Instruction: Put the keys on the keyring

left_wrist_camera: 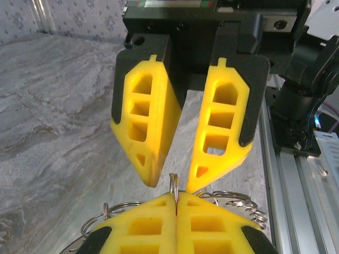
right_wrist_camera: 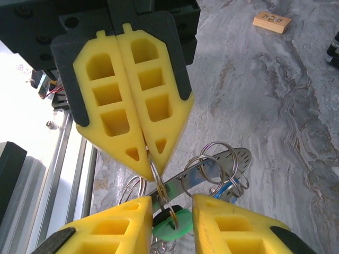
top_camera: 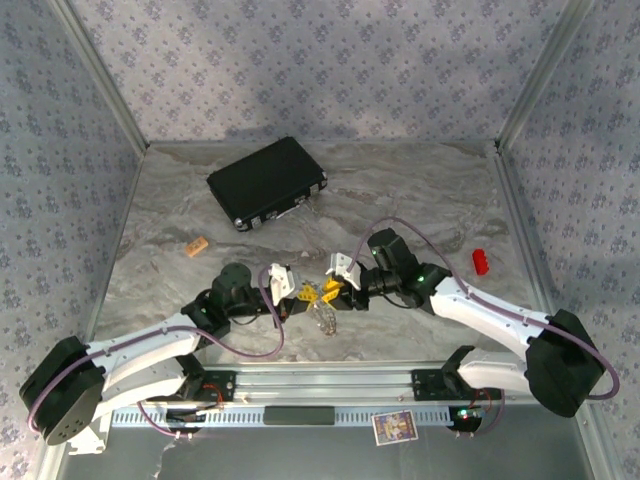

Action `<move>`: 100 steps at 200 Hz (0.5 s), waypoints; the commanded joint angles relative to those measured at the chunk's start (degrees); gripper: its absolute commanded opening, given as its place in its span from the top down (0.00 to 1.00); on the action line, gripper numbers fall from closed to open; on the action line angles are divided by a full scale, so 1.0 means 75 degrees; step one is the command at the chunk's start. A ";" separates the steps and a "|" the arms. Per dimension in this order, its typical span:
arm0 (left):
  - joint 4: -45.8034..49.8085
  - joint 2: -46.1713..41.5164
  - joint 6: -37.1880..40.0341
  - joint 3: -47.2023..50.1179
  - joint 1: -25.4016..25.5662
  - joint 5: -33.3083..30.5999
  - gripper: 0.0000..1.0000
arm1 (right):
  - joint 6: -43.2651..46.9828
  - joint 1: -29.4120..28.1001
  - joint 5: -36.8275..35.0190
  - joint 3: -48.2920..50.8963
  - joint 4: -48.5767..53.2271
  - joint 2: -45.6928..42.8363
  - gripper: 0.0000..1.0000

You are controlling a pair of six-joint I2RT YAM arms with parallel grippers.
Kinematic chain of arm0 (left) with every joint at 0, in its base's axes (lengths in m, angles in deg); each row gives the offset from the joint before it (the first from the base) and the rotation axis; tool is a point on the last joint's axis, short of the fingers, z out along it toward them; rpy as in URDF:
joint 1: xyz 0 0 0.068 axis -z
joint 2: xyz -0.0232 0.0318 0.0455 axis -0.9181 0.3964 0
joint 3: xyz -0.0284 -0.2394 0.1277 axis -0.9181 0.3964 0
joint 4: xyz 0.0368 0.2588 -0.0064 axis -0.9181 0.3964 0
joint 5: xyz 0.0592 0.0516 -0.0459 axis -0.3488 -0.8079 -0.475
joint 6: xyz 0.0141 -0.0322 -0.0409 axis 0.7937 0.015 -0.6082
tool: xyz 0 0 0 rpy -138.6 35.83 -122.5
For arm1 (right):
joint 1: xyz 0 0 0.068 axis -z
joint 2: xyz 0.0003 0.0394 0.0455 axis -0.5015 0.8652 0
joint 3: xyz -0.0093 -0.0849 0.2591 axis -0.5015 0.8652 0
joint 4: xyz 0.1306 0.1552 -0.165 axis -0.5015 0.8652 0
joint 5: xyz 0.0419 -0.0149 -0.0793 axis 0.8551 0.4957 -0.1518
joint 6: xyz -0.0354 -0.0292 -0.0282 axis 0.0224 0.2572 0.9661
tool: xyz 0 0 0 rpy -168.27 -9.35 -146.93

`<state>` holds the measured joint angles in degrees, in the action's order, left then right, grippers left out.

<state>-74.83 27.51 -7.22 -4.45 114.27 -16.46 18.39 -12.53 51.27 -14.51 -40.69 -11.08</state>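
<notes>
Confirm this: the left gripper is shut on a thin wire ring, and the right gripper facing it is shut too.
Not the right gripper: the right wrist view shows its jaws standing apart. The left gripper is indeed shut on the thin wire ring.

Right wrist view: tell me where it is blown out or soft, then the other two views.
Right wrist: area left of the rail is blown white; left gripper and green tag are sharp, wire rings glint. Left wrist: even light on the table, right gripper sharp. Top external: flat light, soft shadow by the black case, rings too small to resolve.
</notes>
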 commanded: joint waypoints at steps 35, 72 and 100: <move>-0.1025 0.0132 -0.0191 0.0112 0.0000 0.0283 1.00 | -0.0263 0.0065 0.0513 0.0036 -0.0468 0.0104 0.81; -0.0996 0.0119 -0.0191 0.0112 0.0003 0.0264 1.00 | -0.0182 0.0071 0.0591 -0.0037 -0.0282 0.0074 1.00; -0.0141 -0.0023 -0.0127 -0.0142 0.0001 -0.0312 0.80 | 0.0114 0.0078 0.0504 -0.0279 0.0316 0.0024 1.00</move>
<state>-77.76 28.62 -8.49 -3.71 114.27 -16.78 17.45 -12.14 54.48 -14.40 -42.33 -10.58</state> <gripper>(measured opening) 0.090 0.053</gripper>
